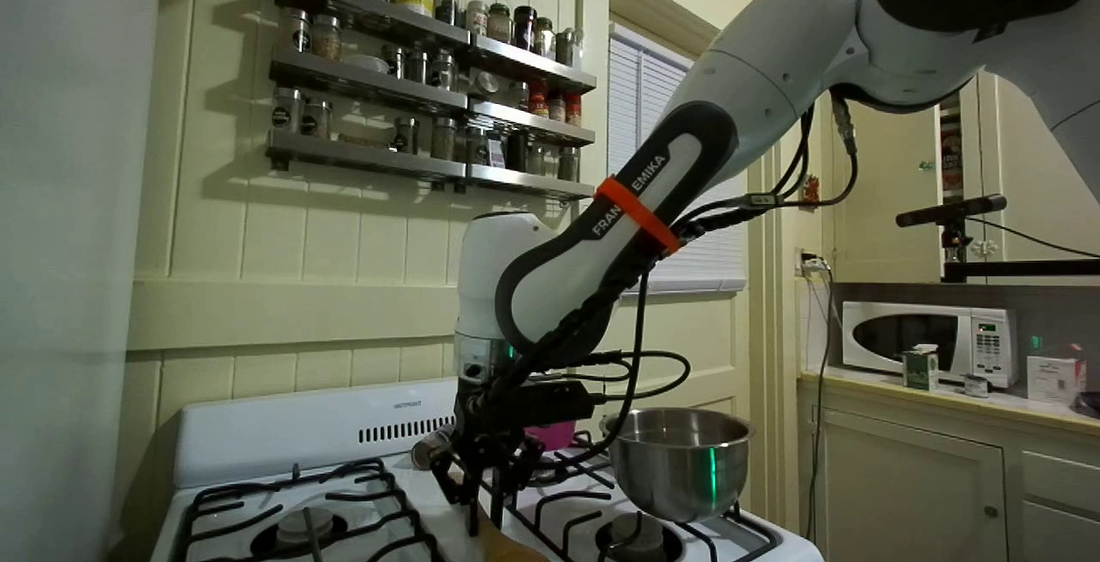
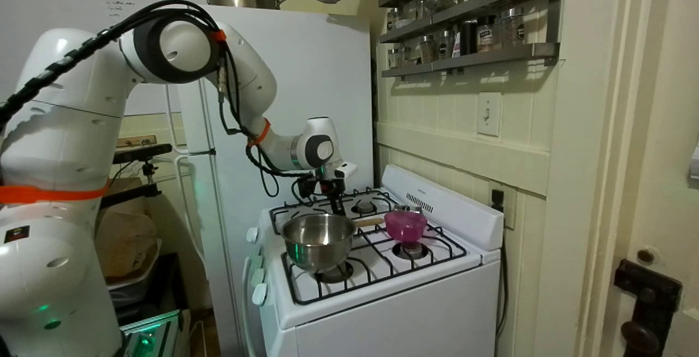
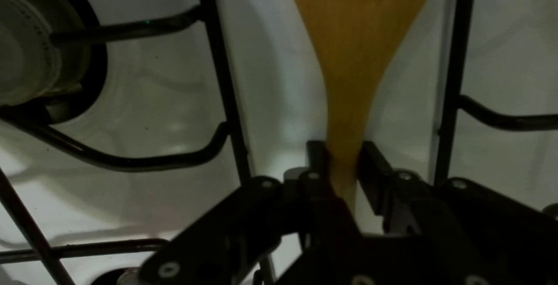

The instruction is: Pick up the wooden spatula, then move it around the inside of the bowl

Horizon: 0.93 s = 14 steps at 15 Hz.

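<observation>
The wooden spatula (image 3: 357, 28) points away from my wrist in the wrist view, its broad head cut off at the top edge. Part of its head (image 1: 507, 547) shows at the bottom in an exterior view, and part of its handle (image 2: 370, 221) shows behind the bowl in an exterior view. My gripper (image 3: 343, 147) is shut on the handle near the head, a finger on each side; it also shows in both exterior views (image 1: 485, 510) (image 2: 337, 204). I cannot tell whether the spatula touches the stove. The metal bowl (image 1: 679, 472) (image 2: 319, 253) stands upright on a burner grate, apart from the gripper.
The white stove (image 2: 393, 291) has black grates (image 3: 231, 102) on both sides of the spatula. A small pink bowl (image 2: 405, 227) (image 1: 554, 435) sits on a back burner. A jar (image 1: 428, 450) lies by the stove's back panel (image 1: 318, 433). Spice shelves (image 1: 369, 81) hang above.
</observation>
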Motion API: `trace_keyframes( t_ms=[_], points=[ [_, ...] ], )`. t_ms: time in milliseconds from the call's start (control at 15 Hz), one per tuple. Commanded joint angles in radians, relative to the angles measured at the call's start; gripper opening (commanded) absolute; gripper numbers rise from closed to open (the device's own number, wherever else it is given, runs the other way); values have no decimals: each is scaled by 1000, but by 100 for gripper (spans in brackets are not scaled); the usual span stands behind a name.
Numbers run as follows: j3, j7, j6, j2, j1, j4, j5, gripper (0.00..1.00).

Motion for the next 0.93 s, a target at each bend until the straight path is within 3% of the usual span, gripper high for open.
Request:
trace_keyframes(
  t_ms=[0,333,400,667,867],
  points=[
    [-25,-30,32,-19,21,-25,24,61],
    [-21,-43,60,-85,23,-31,29,96],
    [-18,-48,55,-109,24,-32,27,100],
    [9,-93,39,-207,13,-50,65,100],
    [15,-6,83,-316,17,-111,67,100]
  ],
)
